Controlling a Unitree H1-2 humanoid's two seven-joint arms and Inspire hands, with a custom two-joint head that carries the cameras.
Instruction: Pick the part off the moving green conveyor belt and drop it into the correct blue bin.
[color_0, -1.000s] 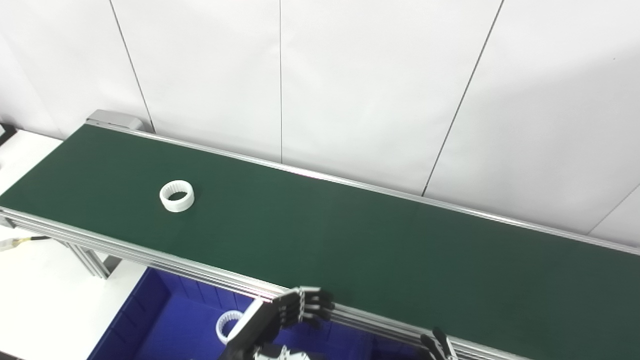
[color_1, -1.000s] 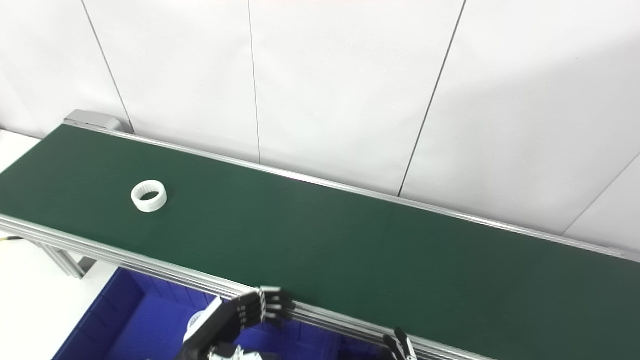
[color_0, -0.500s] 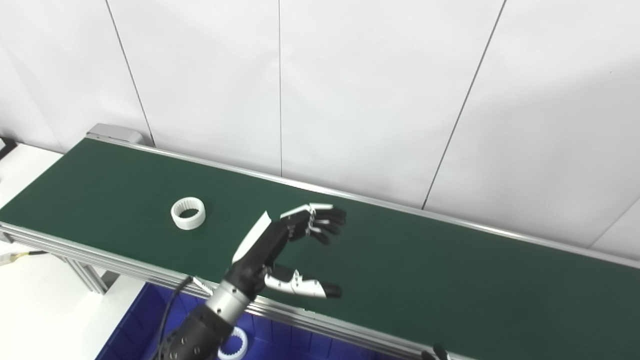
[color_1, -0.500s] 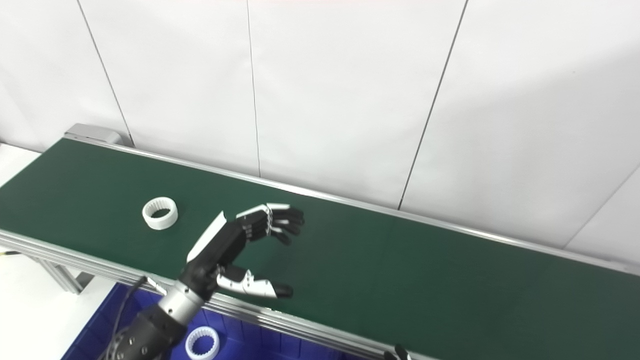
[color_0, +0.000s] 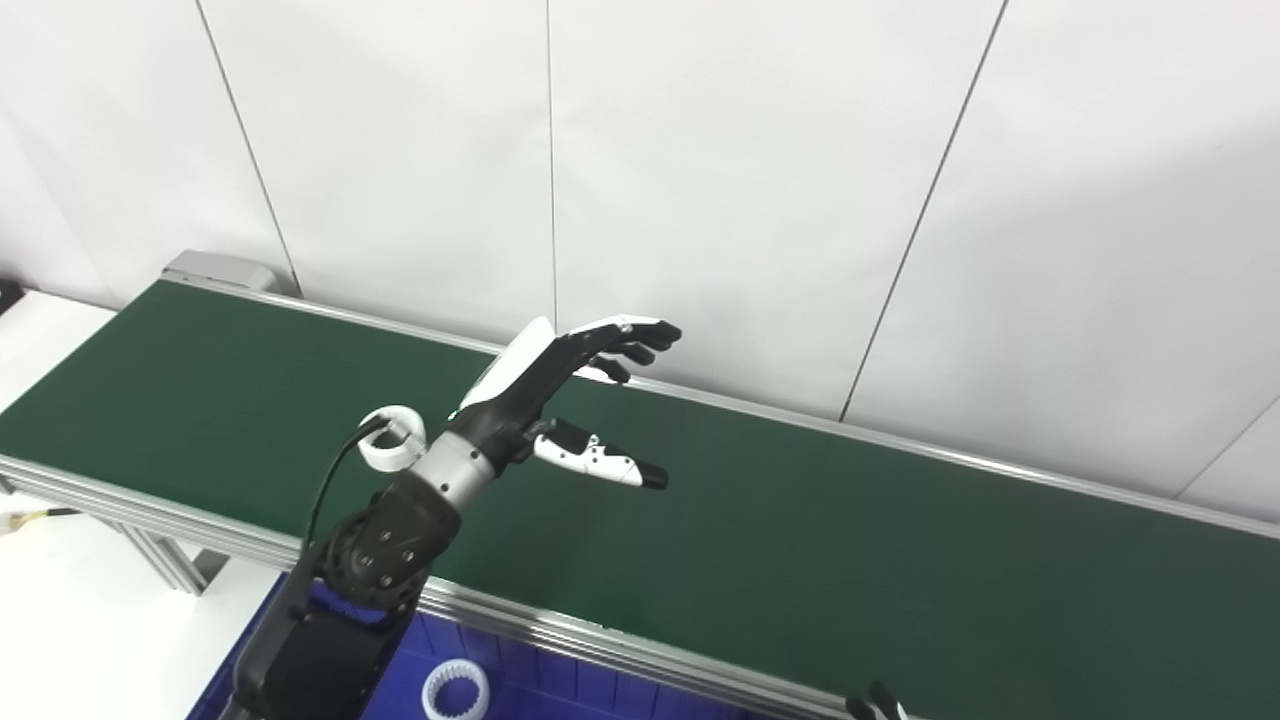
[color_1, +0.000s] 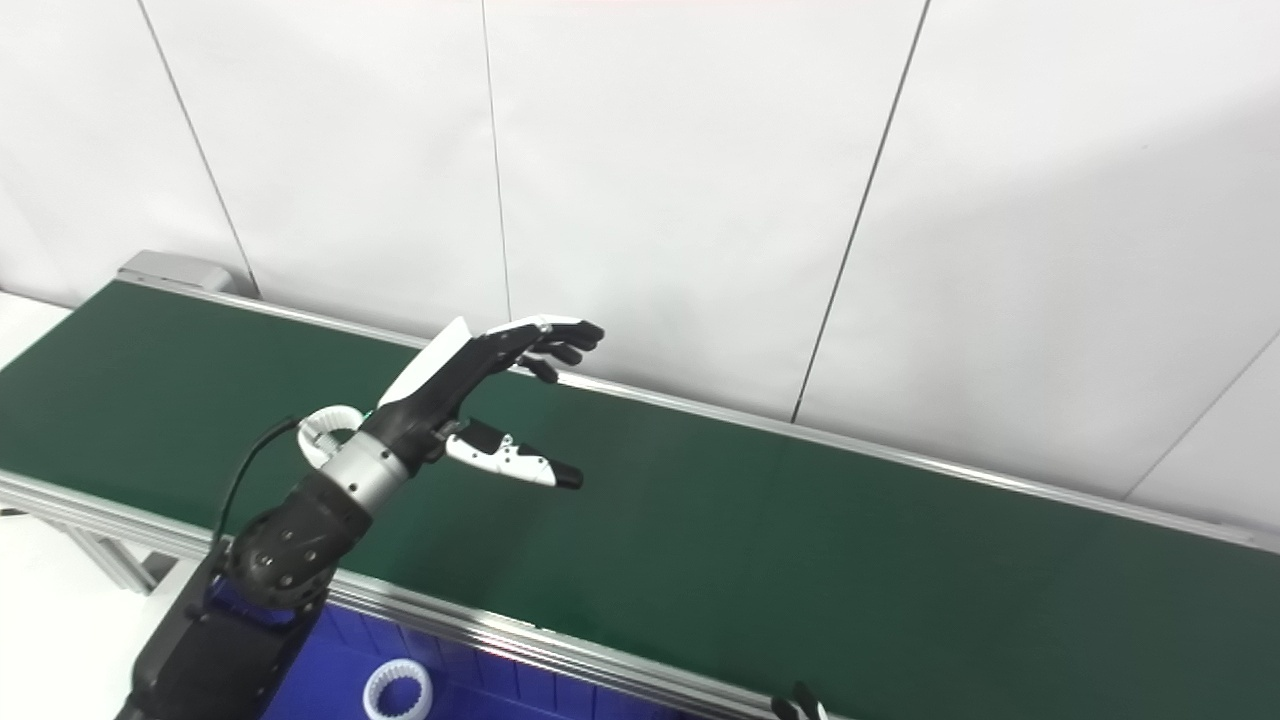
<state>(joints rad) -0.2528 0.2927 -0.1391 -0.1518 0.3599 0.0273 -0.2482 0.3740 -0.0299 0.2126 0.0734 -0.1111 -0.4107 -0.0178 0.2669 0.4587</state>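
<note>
Left hand (color_0: 560, 395) spread above belt (color_0: 800, 520), white ring (color_0: 392, 438) behind wrist

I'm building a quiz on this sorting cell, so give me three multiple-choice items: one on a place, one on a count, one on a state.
1. Where is the white ring on the belt?
A. Partly behind the left wrist
B. At the belt's right end
C. In the left hand

2. How many white rings show in the blue bin?
A. None
B. One
C. Three

3. How is the left hand?
A. Shut on the ring
B. Closed in a fist
C. Open above the belt

Answers:
1 A: the white ring peeks out beside the wrist on the green belt.
2 B: one bin ring lies in the blue bin.
3 C: the left hand has spread fingers, holding nothing.
</note>
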